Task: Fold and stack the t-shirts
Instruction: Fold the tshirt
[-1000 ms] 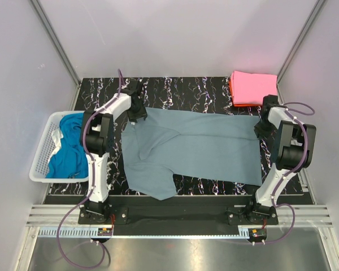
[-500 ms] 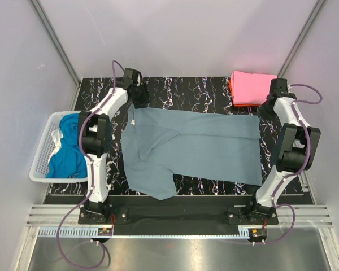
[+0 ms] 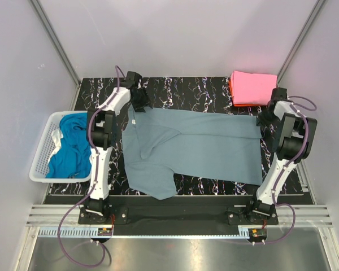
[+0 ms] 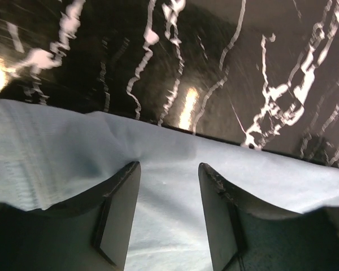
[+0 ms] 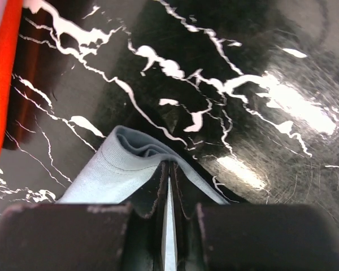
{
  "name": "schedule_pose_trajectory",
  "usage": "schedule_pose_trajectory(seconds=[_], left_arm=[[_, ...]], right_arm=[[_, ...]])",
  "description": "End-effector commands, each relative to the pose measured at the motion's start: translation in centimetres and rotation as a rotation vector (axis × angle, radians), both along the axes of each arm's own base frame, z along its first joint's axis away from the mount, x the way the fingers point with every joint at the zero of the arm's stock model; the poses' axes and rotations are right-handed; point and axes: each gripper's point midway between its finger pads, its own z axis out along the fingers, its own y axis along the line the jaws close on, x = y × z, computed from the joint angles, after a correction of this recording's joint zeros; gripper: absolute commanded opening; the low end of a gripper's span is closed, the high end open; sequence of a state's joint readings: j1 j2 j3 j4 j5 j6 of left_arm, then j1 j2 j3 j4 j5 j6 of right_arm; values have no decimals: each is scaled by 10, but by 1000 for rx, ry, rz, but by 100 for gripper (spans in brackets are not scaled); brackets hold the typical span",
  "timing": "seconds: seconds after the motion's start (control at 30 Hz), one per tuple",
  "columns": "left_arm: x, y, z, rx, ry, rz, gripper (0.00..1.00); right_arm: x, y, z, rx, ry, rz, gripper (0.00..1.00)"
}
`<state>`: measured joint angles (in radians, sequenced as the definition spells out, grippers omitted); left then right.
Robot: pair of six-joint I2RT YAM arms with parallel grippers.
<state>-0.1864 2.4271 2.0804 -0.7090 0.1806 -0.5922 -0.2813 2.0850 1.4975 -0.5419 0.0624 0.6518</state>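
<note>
A dusty grey-blue t-shirt (image 3: pixel 195 144) lies spread across the black marble table (image 3: pixel 186 87). My left gripper (image 3: pixel 140 103) is at its far left corner. In the left wrist view the gripper (image 4: pixel 169 169) is open, with the cloth (image 4: pixel 164 209) lying under and between its fingers (image 4: pixel 121 197). My right gripper (image 3: pixel 265 117) is at the far right corner. In the right wrist view it (image 5: pixel 168 166) is shut on the shirt's hem (image 5: pixel 116 164). A folded pink t-shirt (image 3: pixel 253 86) lies on an orange-red one (image 5: pixel 0 73) at the far right.
A white mesh basket (image 3: pixel 40 161) with bright blue shirts (image 3: pixel 68 148) stands off the table's left edge. Grey walls close in the far side and both sides. The shirt's near left part hangs near the front edge (image 3: pixel 158 191).
Both grippers swung toward the table's far edge half a second ago and have come back onto the grey-blue shirt's far corners. The shirt's far left corner has shifted slightly.
</note>
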Motion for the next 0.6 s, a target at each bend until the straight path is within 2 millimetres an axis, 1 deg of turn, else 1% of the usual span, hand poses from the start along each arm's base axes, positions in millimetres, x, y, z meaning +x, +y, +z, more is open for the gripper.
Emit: schedule_pose_trajectory(seconds=[0.0, 0.13, 0.2, 0.27, 0.33, 0.37, 0.4, 0.43, 0.47, 0.5, 0.53, 0.57], left_arm=[[-14, 36, -32, 154, 100, 59, 52], [-12, 45, -46, 179, 113, 89, 52], [-6, 47, -44, 176, 93, 105, 52], [-1, 48, -42, 156, 80, 123, 52], [11, 42, -34, 95, 37, 123, 52], [16, 38, -30, 67, 16, 123, 52], [30, 35, -22, 36, -40, 120, 52], [36, 27, -12, -10, -69, 100, 53], [47, 26, 1, -40, -111, 98, 53], [58, 23, 14, -76, -160, 89, 53], [61, 13, 31, -148, -189, 46, 53], [66, 11, 49, -194, -226, 27, 53]], right_arm=[[-23, -18, -12, -46, 34, -99, 10], [-11, -20, -7, -46, -29, -113, 11], [-6, -18, -4, -26, -53, -121, 10], [-5, -17, -1, -18, -66, -145, 10], [-1, -17, -1, -13, -91, -160, 12], [5, -15, -1, 5, -112, -156, 12], [15, -15, 3, 11, -139, -145, 12], [24, -15, 8, 16, -163, -130, 12], [39, -16, 12, 24, -184, -108, 12], [41, -15, 12, 32, -173, -95, 13], [45, -16, 15, 30, -166, -85, 13], [53, -21, 28, 9, -177, -76, 12]])
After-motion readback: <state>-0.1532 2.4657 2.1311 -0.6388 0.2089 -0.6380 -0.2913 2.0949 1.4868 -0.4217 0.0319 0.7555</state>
